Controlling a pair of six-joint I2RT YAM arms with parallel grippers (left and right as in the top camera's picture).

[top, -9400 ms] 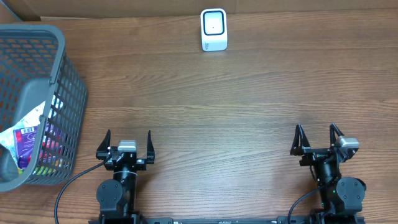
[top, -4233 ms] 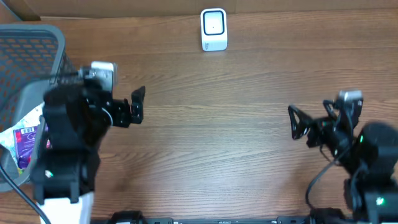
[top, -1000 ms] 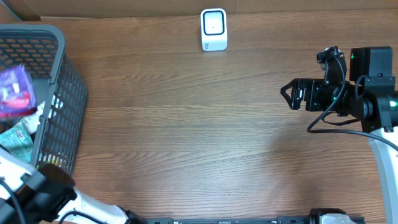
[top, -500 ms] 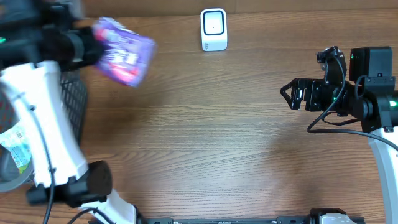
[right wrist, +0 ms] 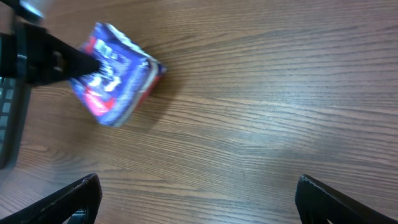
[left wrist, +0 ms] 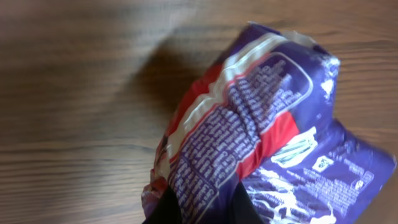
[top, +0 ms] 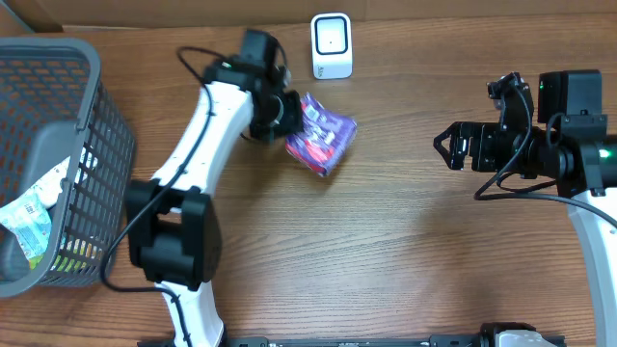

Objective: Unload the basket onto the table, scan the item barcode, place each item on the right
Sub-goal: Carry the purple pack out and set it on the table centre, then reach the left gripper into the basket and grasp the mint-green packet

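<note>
The purple snack packet [top: 323,145] has been carried out of the grey basket [top: 58,48] and is now held, pinched tightly in the left gripper [top: 292,123], near the white scanner [top: 332,45]. The right gripper [top: 446,149] is kept wide, empty. Barcode presentation seems next.

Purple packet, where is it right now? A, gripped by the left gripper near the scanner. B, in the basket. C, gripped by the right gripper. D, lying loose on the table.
A: the left gripper is shut on the packet, holding it close to the scanner, while the right gripper is open and empty.
</note>
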